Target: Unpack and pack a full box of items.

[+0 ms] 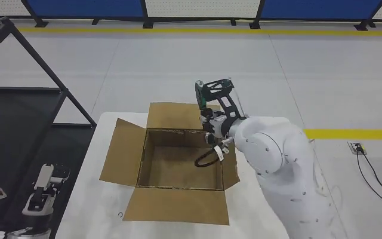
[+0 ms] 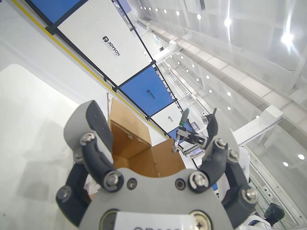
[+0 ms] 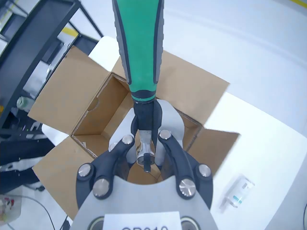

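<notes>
Currently I have the right gripper (image 3: 145, 123) pinching the green-and-grey rubber-handled ratchet wrench (image 3: 139, 37) by its dark neck, above the open brown cardboard box (image 3: 79, 89), presumably so it hangs clear of the walls. Its long axis runs crosswise to the jaws, with the handle end up and away. The left gripper (image 2: 153, 111) is spread, beside the table, I think.

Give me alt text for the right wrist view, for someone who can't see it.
The right tool grips a green-handled ratchet by its neck above an open cardboard box on a white table.
</notes>
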You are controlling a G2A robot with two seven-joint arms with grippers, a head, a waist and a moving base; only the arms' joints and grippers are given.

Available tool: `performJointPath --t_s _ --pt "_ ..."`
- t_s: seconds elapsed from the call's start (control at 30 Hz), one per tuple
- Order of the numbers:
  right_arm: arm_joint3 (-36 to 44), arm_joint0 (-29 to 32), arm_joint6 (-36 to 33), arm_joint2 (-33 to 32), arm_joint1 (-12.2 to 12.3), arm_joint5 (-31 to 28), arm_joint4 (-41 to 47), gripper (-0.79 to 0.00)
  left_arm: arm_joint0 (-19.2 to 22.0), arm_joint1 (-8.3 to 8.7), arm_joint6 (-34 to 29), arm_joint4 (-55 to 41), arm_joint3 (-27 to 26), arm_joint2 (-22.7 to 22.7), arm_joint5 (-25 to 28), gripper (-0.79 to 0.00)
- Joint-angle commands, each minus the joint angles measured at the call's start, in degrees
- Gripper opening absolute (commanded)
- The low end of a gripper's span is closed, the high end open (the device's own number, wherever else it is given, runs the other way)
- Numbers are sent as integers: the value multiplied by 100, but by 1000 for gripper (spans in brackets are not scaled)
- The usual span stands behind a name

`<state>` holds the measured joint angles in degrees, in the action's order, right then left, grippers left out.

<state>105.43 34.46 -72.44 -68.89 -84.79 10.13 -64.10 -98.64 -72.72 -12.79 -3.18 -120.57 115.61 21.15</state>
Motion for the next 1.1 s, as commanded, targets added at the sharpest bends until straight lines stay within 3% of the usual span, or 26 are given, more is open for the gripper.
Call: performJointPath --t_s 0.0,0.1,0.2,0.33,0.63,1.07 --pt "400 230 -28 -237 40 255 -335 -785 -4 -2 10 28 -4 -23 -5 0" --pt "941 617 -80 -682 111 856 -1234 -785 9 -1 9 87 7 -51 -55 0" --pt "1412 1044 -59 -1124 148 1060 -1252 -785 48 2 3 106 14 -71 -108 0" --pt "1398 1473 -288 -1607 200 1035 -1258 -785 114 10 -55 153 11 -114 -164 0" --pt "114 1785 -1049 -2070 308 352 -1047 -785 209 25 -138 259 -18 -182 -259 0" --pt "-2224 1345 -999 -1771 342 124 -918 -785 207 33 -138 375 -140 -270 -381 0"
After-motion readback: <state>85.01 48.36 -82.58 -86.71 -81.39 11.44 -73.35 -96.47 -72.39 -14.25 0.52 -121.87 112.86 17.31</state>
